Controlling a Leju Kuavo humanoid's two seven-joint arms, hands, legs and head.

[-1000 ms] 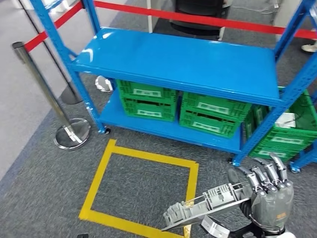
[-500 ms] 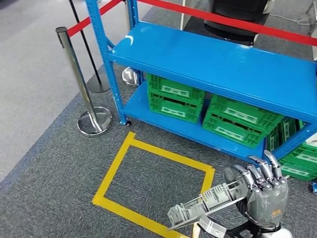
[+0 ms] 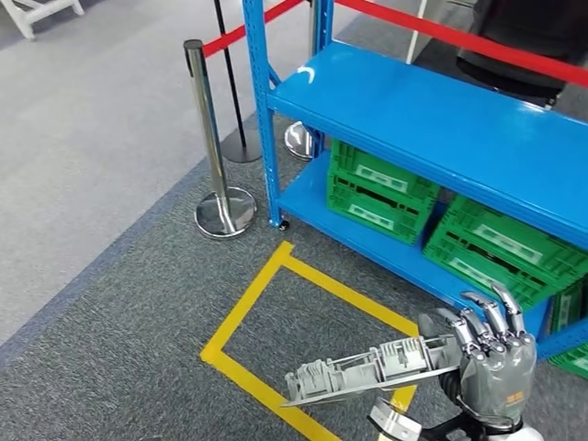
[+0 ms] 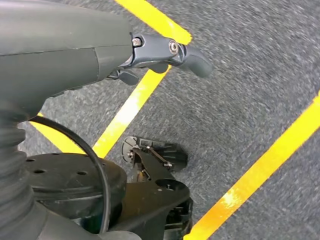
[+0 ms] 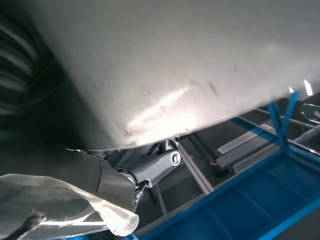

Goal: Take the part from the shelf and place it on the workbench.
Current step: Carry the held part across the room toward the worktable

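My right hand (image 3: pixel 496 372) grips one end of the part (image 3: pixel 360 372), a long flat grey metal piece with ribbed fittings on top. It sticks out to the left, low over the carpet and the yellow tape square (image 3: pixel 277 312). In the right wrist view the part's pale underside (image 5: pixel 170 60) spans the picture, with a finger (image 5: pixel 154 170) curled beneath it. The blue shelf (image 3: pixel 444 129) stands ahead on the right, its upper board bare. My left hand (image 4: pixel 158 52) hangs over the carpet, thumb out, holding nothing.
Green crates (image 3: pixel 381 188) sit on the shelf's lower board. A chrome stanchion (image 3: pixel 215 147) with a red belt stands left of the shelf's blue post (image 3: pixel 266 119). Light grey floor lies beyond the dark carpet on the left.
The whole scene has slid to the right, so the camera has turned left. The part stays in my right hand at the same spot in the picture.
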